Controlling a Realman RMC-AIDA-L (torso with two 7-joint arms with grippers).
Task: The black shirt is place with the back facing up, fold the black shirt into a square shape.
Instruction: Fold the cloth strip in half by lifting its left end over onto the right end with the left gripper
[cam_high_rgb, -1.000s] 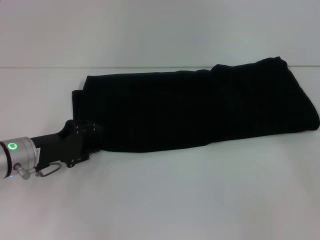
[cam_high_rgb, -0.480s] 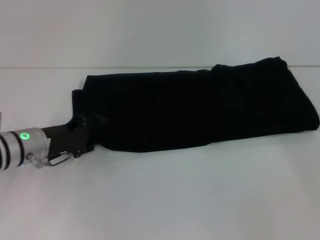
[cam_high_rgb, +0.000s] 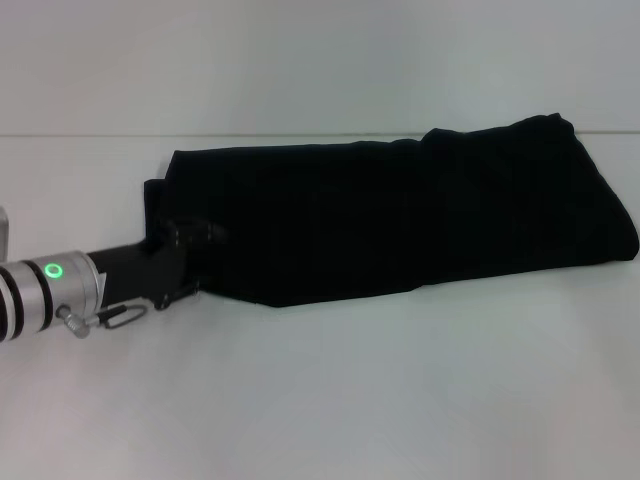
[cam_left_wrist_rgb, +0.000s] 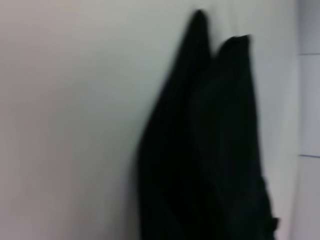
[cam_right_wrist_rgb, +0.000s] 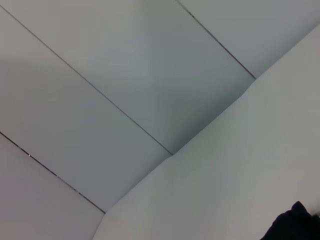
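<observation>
Since a second ago the left gripper (cam_high_rgb: 185, 245) has pushed forward a little and still sits against the near left corner of the black shirt (cam_high_rgb: 400, 215), where it already was before; that near edge of cloth has been nudged inward beside it. Whether its fingers are spread or pinched on fabric I cannot tell, because black metal merges with black cloth there. From the head view the shirt shows as a long, soft, matte band folded lengthwise, lying across the white tabletop from left of centre out to the right, its right end wider and rounded, its left end squared with a small flap sticking out. Only the left wrist view shows the shirt (cam_left_wrist_rgb: 210, 150) end-on, as two overlapping layers tapering to separate rounded tips against the smooth pale surface. Both wrist views show seamed, flat white panels (cam_right_wrist_rgb: 125, 90), the right one with a small dark scrap of the shirt (cam_right_wrist_rgb: 292, 225) at one corner; the right gripper itself appears nowhere.
</observation>
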